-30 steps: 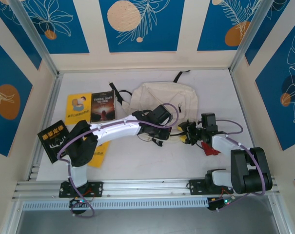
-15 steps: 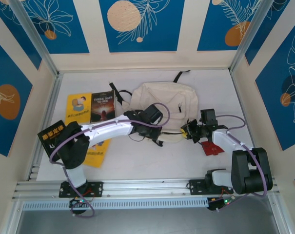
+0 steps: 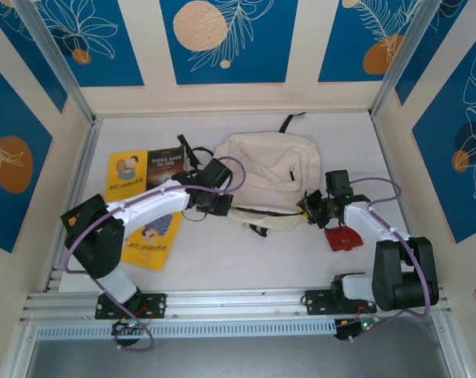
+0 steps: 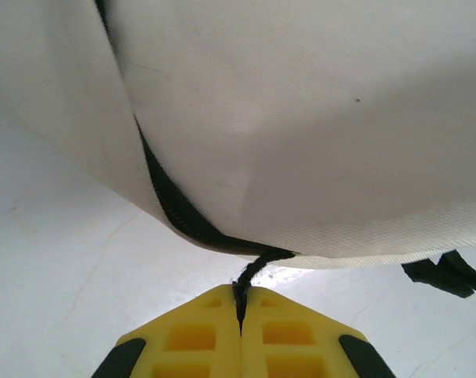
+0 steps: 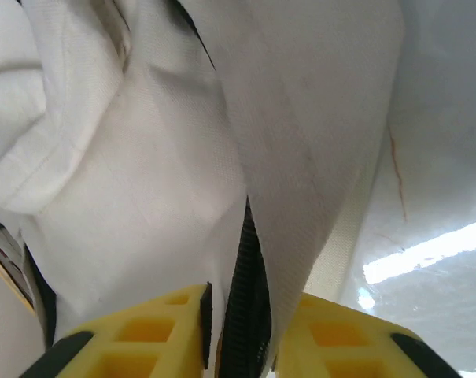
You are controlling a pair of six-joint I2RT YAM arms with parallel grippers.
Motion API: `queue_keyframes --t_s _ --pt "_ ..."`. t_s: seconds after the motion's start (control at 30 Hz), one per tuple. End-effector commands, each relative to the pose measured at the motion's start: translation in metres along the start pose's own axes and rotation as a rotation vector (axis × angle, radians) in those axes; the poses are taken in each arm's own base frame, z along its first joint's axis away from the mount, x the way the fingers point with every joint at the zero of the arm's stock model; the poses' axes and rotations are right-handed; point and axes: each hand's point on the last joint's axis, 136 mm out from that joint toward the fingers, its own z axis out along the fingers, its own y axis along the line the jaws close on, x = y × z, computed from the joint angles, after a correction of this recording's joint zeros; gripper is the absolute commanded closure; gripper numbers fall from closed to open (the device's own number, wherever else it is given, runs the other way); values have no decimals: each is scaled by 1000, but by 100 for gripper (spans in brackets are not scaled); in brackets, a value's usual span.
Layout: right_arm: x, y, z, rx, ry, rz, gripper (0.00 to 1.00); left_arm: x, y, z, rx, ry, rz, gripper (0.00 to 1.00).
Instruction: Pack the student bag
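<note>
The cream student bag (image 3: 265, 175) lies flat in the middle of the table, black straps at its back. My left gripper (image 3: 224, 206) sits at the bag's front left edge. In the left wrist view it (image 4: 240, 298) is shut on a thin black zip pull (image 4: 255, 269) that leads to the bag's zip line (image 4: 175, 213). My right gripper (image 3: 311, 209) is at the bag's front right corner. Its yellow fingers (image 5: 155, 327) are partly open around a fold of the bag's cloth (image 5: 143, 157) with the black zip (image 5: 244, 268) between them.
A yellow book (image 3: 127, 172) and a dark book (image 3: 165, 169) lie side by side at the left. Another yellow book (image 3: 153, 238) lies partly under my left arm. A red flat thing (image 3: 344, 238) lies by the right arm. Frame posts and walls close in the table.
My left arm has swung left along the bag's front edge, drawing the zip pull with it. The right gripper has shifted slightly toward the bag's right corner and has the cloth between its fingers.
</note>
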Motion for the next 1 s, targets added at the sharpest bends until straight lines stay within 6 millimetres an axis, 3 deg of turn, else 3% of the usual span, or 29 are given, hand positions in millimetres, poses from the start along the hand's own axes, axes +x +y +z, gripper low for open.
queue_keyframes --t_s 0.0,0.1,0.2,0.47,0.7,0.83,0.97 --pt "3 10 -6 -12 36 -50 53 -7 -24 -5 73 2 70 100" --pt "5 8 -13 39 21 -87 37 -12 -47 -5 110 1 108 100" --pt "2 5 -24 95 -13 -131 33 -15 -70 -7 152 -2 146 100" --pt "2 1 -53 187 -67 -185 26 -18 -124 0 242 0 210 100" --pt "14 6 -57 157 -23 -106 25 -22 -165 11 334 7 216 100" --pt "20 -4 -67 213 -30 10 24 -22 -176 23 340 15 216 100" --pt "25 -6 -68 170 -37 79 14 -17 -186 29 363 31 221 100"
